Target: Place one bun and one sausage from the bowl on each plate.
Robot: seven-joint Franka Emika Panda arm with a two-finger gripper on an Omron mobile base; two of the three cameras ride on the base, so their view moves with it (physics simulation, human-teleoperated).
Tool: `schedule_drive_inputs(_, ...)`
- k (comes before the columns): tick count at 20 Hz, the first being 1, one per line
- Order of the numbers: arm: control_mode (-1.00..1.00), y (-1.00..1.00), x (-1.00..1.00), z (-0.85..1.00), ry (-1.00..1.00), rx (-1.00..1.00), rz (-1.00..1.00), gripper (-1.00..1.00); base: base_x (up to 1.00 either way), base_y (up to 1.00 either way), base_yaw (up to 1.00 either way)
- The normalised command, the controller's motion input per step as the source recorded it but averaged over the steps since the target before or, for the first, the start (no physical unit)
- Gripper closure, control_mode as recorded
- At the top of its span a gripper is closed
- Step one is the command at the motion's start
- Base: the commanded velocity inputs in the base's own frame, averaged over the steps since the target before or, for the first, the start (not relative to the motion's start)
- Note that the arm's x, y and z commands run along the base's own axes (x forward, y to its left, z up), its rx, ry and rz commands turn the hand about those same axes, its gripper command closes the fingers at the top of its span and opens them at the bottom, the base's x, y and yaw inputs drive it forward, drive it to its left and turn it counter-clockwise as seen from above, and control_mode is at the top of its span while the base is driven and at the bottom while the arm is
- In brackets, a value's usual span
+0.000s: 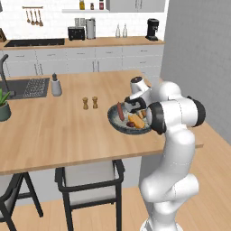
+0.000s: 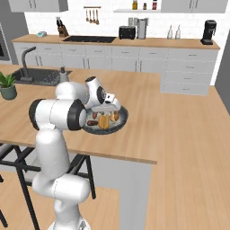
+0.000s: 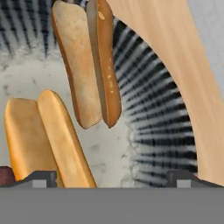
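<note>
Down low over the round, speckled dark bowl (image 1: 118, 123) on the wooden island (image 1: 54, 131), the gripper (image 3: 113, 177) hangs with fingers wide apart — two long split buns (image 3: 87, 65) lie beneath, smooth and tan.

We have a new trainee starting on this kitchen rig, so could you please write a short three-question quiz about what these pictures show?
1. True or false: the gripper is clamped on a bun.
2. Multiple choice: what stands on the counter to the left of the bowl in the left base view? A) two small shakers B) a kettle C) a stack of cups
3. Short answer: how many buns lie in front of the gripper in the hand view?

Key
1. False: it hangs open over the bowl, holding nothing.
2. A: the shakers stand close together.
3. Two: one bun lies further in, another bun lies near the fingertips.
</note>
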Motion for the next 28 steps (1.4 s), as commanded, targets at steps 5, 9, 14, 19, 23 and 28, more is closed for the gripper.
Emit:
schedule_drive_inputs(5,-1.00,-0.08,0.50,-0.14,0.00,0.00,-0.01,-1.00,0.00,0.00,0.00)
schedule_drive_inputs(9,-1.00,-0.07,0.51,-0.23,0.00,0.00,0.00,-1.00,0.00,0.00,0.00)
schedule_drive_inputs(14,-1.00,0.00,0.43,-0.32,0.00,0.00,-0.02,-1.00,0.00,0.00,0.00)
schedule_drive_inputs(19,-1.00,-0.01,0.29,-0.24,0.00,0.00,-0.03,-1.00,0.00,0.00,0.00)
schedule_drive_inputs(23,-1.00,0.00,0.07,-0.12,-0.01,0.00,-0.03,-1.00,0.00,0.00,0.00)
schedule_drive_inputs(28,-1.00,-0.06,0.01,-0.39,-0.03,0.00,-0.05,1.00,0.00,0.00,0.00)
